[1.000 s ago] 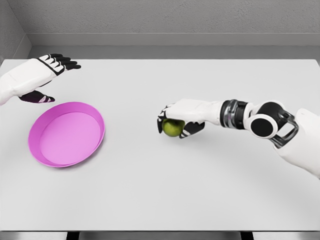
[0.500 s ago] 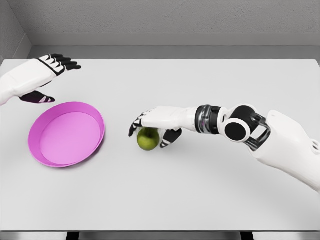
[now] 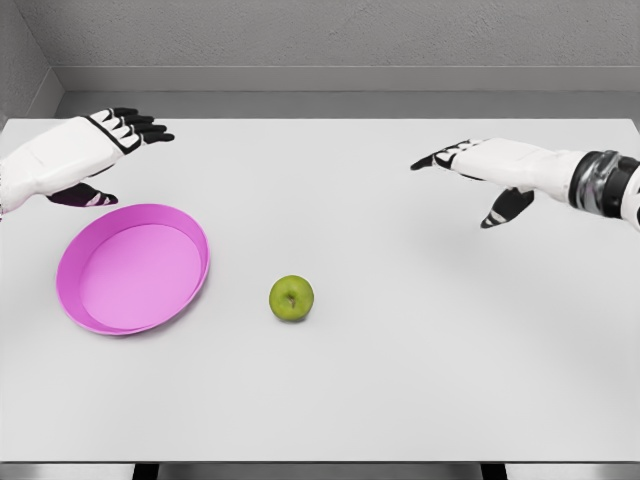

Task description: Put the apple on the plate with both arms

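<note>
The green apple (image 3: 291, 298) lay free mid-table, just beside the pink plate (image 3: 196, 272). Both hands, left hand (image 3: 78, 157) and right hand (image 3: 487, 166), hovered with fingers spread and nothing in them. A glancing touch could have rolled the apple toward the near edge.

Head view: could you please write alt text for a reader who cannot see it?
A green apple sits alone on a white table, just right of a pink plate. The left hand hovers open behind the plate; the right hand hovers open at the far right, holding nothing.
</note>
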Tool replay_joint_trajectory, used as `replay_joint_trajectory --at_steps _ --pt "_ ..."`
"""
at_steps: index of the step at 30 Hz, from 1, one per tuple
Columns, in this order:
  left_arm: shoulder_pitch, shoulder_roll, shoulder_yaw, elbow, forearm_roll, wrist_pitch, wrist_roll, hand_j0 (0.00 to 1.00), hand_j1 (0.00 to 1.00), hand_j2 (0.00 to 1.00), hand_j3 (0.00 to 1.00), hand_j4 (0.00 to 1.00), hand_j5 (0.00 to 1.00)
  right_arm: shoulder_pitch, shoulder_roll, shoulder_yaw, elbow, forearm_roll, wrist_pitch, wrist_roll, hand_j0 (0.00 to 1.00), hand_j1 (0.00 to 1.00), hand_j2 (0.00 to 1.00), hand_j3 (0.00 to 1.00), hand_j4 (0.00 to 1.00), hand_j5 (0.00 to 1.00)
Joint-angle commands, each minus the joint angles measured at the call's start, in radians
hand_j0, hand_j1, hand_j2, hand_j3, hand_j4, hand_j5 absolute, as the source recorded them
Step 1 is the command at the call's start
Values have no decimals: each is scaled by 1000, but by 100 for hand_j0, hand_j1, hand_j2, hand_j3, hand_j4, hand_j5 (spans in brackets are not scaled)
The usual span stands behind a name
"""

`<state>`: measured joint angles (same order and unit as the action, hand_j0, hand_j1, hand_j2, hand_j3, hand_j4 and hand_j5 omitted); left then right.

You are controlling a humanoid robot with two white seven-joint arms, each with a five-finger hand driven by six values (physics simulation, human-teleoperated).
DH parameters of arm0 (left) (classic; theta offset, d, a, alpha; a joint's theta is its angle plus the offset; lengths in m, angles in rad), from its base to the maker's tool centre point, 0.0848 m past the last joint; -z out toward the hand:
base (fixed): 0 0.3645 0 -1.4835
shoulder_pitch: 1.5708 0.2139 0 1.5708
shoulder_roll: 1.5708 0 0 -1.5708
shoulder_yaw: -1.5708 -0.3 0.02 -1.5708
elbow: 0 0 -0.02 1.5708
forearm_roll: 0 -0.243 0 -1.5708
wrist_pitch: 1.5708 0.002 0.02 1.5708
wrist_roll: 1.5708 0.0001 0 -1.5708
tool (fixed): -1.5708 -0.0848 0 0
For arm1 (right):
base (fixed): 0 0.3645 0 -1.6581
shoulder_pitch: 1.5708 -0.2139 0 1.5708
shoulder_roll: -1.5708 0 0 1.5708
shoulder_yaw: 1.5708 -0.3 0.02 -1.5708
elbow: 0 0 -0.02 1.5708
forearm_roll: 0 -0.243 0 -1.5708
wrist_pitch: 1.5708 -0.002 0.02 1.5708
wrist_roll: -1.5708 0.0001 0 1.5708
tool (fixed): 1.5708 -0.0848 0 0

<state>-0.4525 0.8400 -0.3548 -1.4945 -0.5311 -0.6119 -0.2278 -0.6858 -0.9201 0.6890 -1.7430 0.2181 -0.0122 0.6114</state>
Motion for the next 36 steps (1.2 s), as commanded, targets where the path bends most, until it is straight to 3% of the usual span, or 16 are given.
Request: replay_joint_trajectory --at_steps 1,4,10,13,16,18,27,36 --pt "0 -1 -44 -81 0 1 -38 100 100 100 100 100 100 6 -72 -108 8 -2 -14 -1 100 100 100 100 100 100" --pt "-6 -7 -78 -156 2 1 -85 100 100 100 100 100 100 45 -72 -137 46 -2 -58 -1 100 100 100 100 100 100" --pt "-124 -59 -289 -164 -44 1 -94 100 100 100 100 100 100 48 -71 -149 54 -5 -78 -1 100 100 100 100 100 100" --pt "-134 -90 -323 -165 -47 1 -111 100 100 100 100 100 100 48 -71 -151 54 -5 -78 -1 100 100 100 100 100 100" --pt "-158 -133 -381 -164 -79 1 -114 100 100 100 100 100 100 55 -71 -161 126 -5 -78 -1 100 100 100 100 100 100" --pt "-161 -159 -409 -162 -95 1 -124 100 100 100 100 100 100 58 -66 -160 125 -5 -81 -1 100 100 100 100 100 100" --pt "-169 -180 -466 -156 -167 1 -176 100 100 100 100 100 100 103 -60 -151 103 -5 -81 -1 100 100 100 100 100 100" --pt "-173 -194 -503 -155 -164 1 -188 100 100 100 100 100 100 115 -60 -152 103 -5 -81 -1 100 100 100 100 100 100"
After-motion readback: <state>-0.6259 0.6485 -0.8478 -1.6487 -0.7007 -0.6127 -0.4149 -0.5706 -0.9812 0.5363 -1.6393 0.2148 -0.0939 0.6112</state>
